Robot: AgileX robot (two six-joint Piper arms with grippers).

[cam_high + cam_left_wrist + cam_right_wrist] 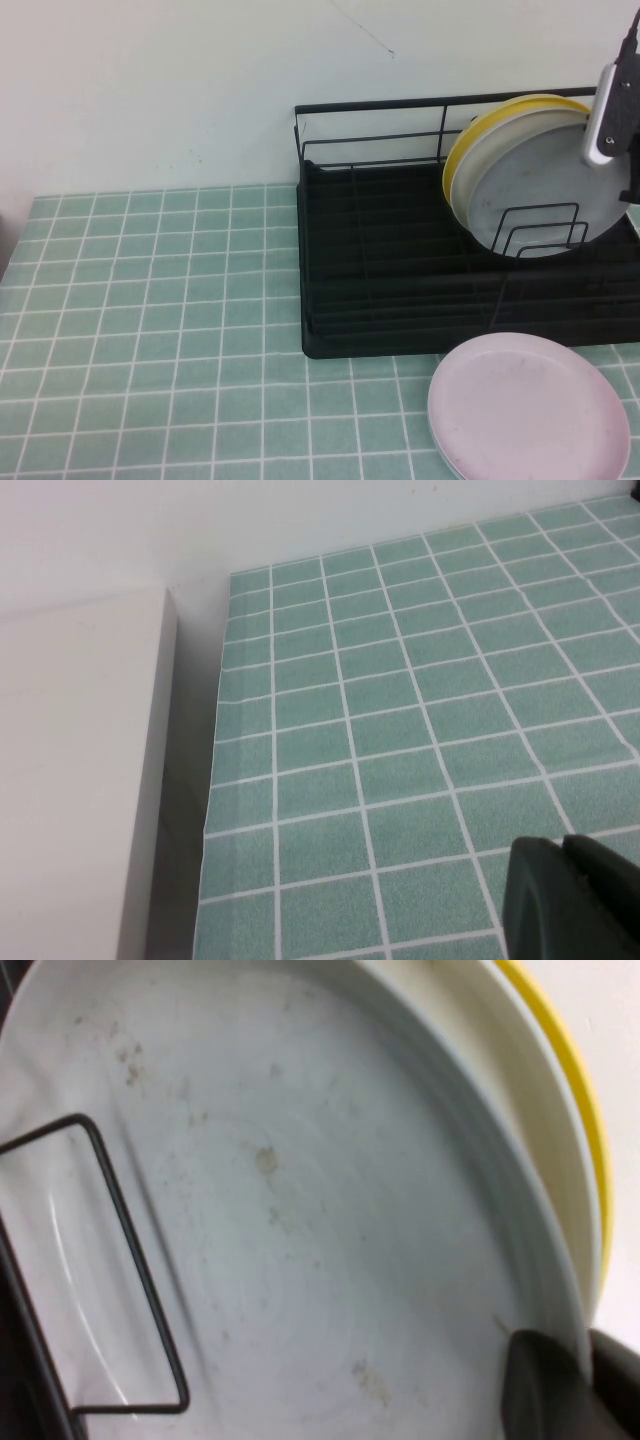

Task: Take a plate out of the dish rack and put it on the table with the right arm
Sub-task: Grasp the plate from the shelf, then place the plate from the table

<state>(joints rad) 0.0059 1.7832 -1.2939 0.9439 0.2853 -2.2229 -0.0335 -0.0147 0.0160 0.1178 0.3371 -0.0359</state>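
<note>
The light-grey plate [540, 190] stands upright in the black wire dish rack [380, 300] at the back right of the green tiled table [150, 300], leaning behind wire loops. My right gripper [625, 170] reaches down at the plate's right upper edge. In the right wrist view the plate [300, 1210] fills the frame, and the right gripper [588, 1345] has one finger in front of the rim and one behind, closed on it. My left gripper [565, 855] is shut and empty, well above the table [400, 680], and it is out of the high view.
A cream plate [475, 150] and a yellow plate [455, 160] stand behind the grey one. A pale pink plate [530, 410] lies on the table in front of the rack. A white block [70, 780] borders the table's left edge.
</note>
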